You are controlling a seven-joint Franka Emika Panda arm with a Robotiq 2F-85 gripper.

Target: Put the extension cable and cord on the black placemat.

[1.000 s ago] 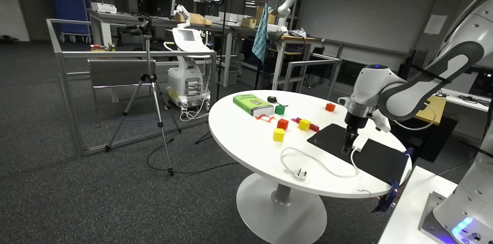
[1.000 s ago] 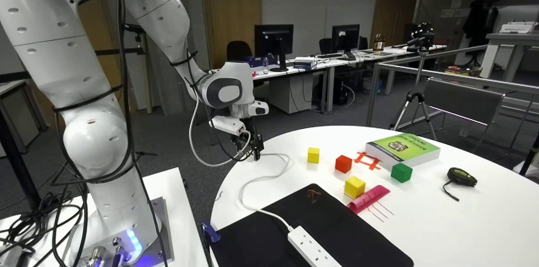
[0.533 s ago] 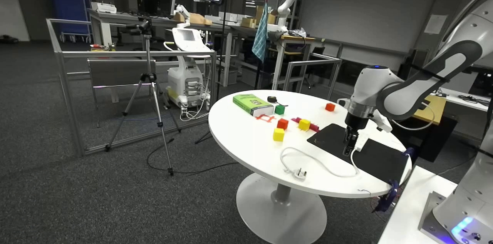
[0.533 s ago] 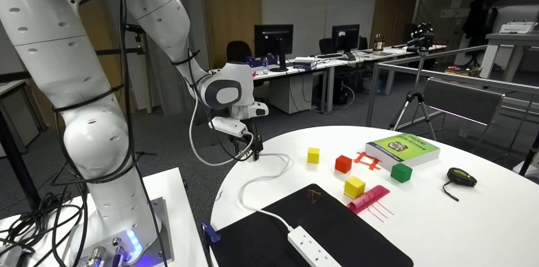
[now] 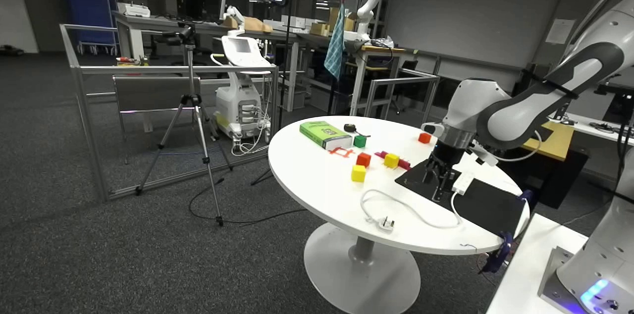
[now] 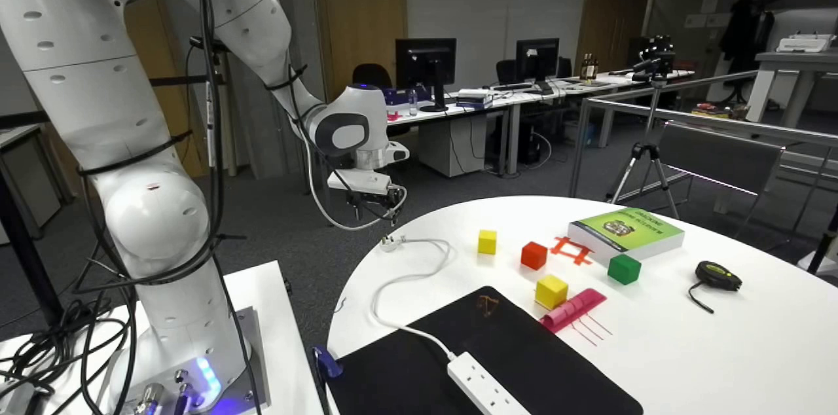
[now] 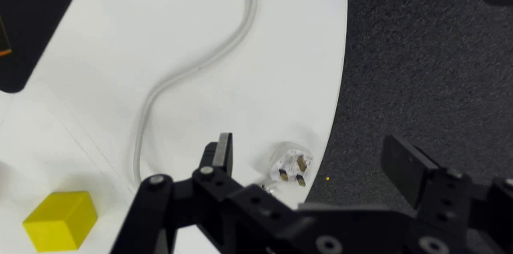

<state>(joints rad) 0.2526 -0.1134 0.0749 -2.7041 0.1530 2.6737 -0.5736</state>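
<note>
A black two-fingered gripper (image 7: pixel 312 158) has its fingers spread wide in the wrist view, above one white plastic three-pin plug (image 7: pixel 290 162) lying pins-up near the edge of a white round table (image 6: pixel 720 362). From it one thin white cord (image 7: pixel 176 77) curves loosely across the table to one white rectangular socket block (image 6: pixel 486 383), which rests on a single flat black rectangular placemat (image 6: pixel 537 349). The plug and most of the cord lie off the placemat. Marks on the plug's face are too small to read. Farther off are two yellow cubes (image 5: pixel 358 173), two red cubes (image 5: pixel 364 159) and one green cube (image 6: pixel 624 269), then one thick green-covered book (image 6: pixel 625 232), its title partly legible as "CRACKING … INTERVIEW", and one black-and-yellow tape measure (image 6: pixel 718 275).
</note>
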